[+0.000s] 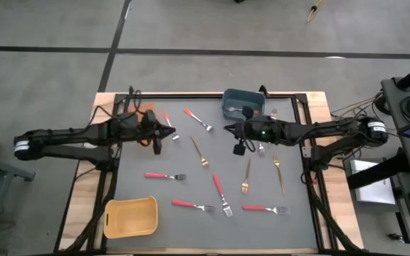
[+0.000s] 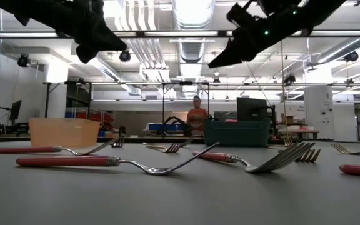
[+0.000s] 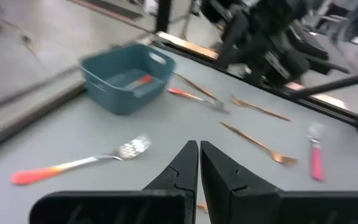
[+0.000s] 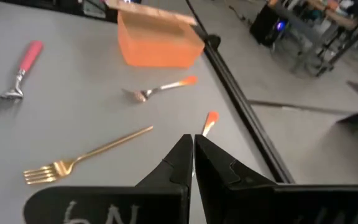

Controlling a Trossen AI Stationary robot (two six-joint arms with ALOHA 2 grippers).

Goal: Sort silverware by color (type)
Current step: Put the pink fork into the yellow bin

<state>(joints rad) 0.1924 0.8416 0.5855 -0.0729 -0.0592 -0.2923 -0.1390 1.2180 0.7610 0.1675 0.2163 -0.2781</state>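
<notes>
Four pink-handled forks [image 1: 164, 176], at least three gold ones [image 1: 199, 151], three bins [image 1: 129, 204].

Two dark, slender jointed arms, each with a white band near its base and black cables along its links. The right gripper [image 4: 193, 149] has black wedge-shaped fingers and white handwriting on its body; the left gripper [image 3: 199, 155] matches, unmarked. A small green light glows on the right arm's wrist.

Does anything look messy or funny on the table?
Yes. The forks lie loose all over the grey mat, pointing every way and mixed by colour, like a gold fork among red-handled forks. The yellow bin sits tilted in its corner. Nothing looks broken or spilled.
</notes>
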